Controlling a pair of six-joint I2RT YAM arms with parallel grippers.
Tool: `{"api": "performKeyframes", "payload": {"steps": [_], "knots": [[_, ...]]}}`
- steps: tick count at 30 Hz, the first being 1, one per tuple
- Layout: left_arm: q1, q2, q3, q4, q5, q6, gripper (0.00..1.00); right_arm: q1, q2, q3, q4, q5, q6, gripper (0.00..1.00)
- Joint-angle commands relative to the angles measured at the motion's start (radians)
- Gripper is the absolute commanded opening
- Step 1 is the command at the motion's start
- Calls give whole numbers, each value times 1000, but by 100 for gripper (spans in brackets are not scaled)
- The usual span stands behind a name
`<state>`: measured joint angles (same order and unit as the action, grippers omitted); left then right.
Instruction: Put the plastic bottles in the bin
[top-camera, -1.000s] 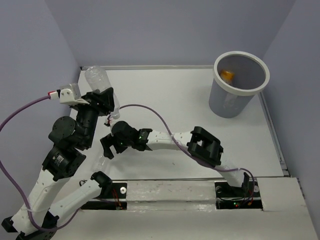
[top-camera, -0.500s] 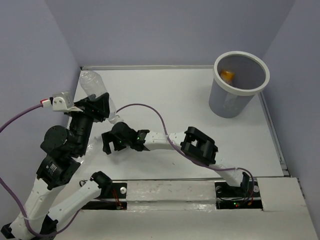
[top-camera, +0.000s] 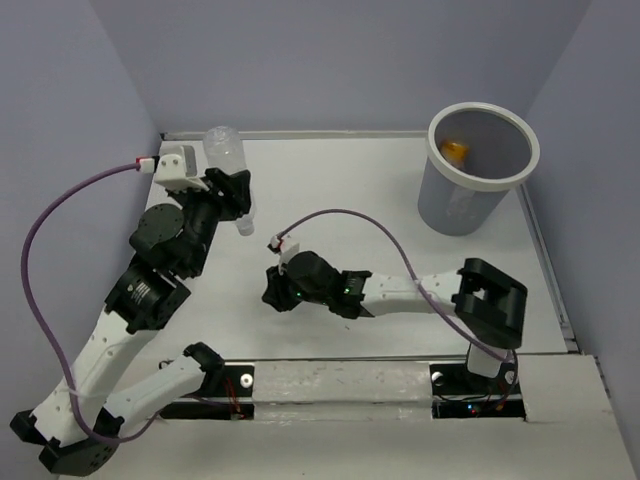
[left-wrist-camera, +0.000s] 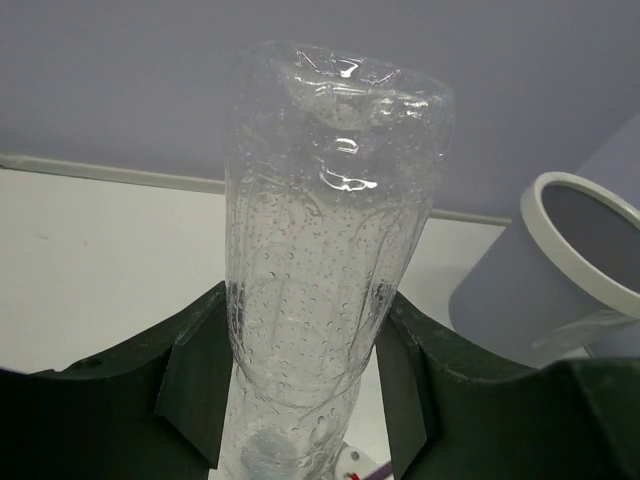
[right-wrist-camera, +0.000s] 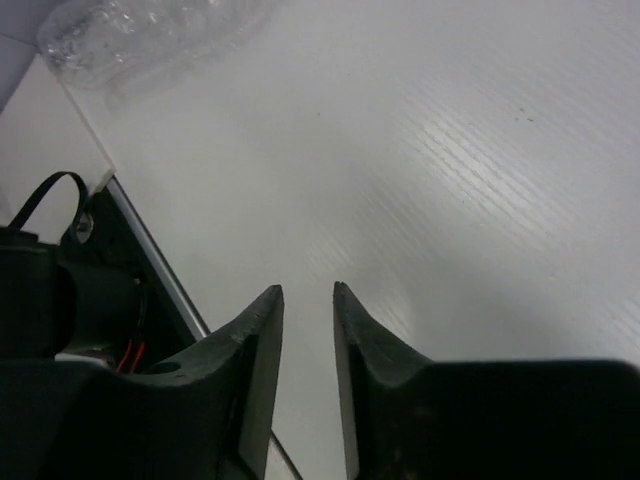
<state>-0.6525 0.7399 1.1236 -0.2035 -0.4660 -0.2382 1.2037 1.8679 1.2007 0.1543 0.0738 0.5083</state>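
A clear plastic bottle (left-wrist-camera: 335, 230) is held upside down between the dark fingers of my left gripper (left-wrist-camera: 305, 370), which is shut on its lower body. From above, this bottle (top-camera: 224, 152) is held off the table at the back left by the left gripper (top-camera: 235, 195). The bin (top-camera: 483, 165), grey with a white rim, stands at the back right, and an orange bottle (top-camera: 455, 150) lies inside it. My right gripper (top-camera: 273, 297) sits low over the middle of the table, shut, with nothing between its fingers (right-wrist-camera: 262, 330). A second clear bottle (right-wrist-camera: 150, 30) lies on the table ahead of it.
The bin's white rim (left-wrist-camera: 570, 235) shows to the right of the held bottle. A purple cable (top-camera: 350, 215) loops above the right arm. The table's near metal edge (right-wrist-camera: 160, 260) and dark base hardware lie just left of the right fingers. Walls close in the table's left and back.
The left arm swung the held bottle right and towards the back. The right arm drew back to the right, and its jaws went from open to shut on nothing.
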Motion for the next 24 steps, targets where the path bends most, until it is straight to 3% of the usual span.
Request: {"api": "performKeyframes", "payload": {"steps": [1,3,5,6,7,8,9,14,24], "knots": [[1,127,108,209,223,-64,52,0,-261,-199,129,61,-53,25],[1,211,143,303,335,-94,52,0,-416,-300,102,93,-76,26],[-1,303,175,334,384,-133,52,0,-533,-343,56,142,-108,33],[-1,324,186,346,420,-145,52,0,-593,-357,0,188,-154,55],[-1,357,197,375,431,-170,52,0,-704,-354,-30,204,-186,69],[-1,368,196,387,441,-182,52,-12,-752,-346,-91,225,-236,92],[-1,375,186,404,461,-197,52,-48,-794,-325,-119,234,-255,99],[-7,369,107,450,570,-274,52,-229,-929,-258,-137,109,-309,100],[-65,339,2,521,707,-337,55,-316,-773,-69,-124,-66,-337,100]]}}
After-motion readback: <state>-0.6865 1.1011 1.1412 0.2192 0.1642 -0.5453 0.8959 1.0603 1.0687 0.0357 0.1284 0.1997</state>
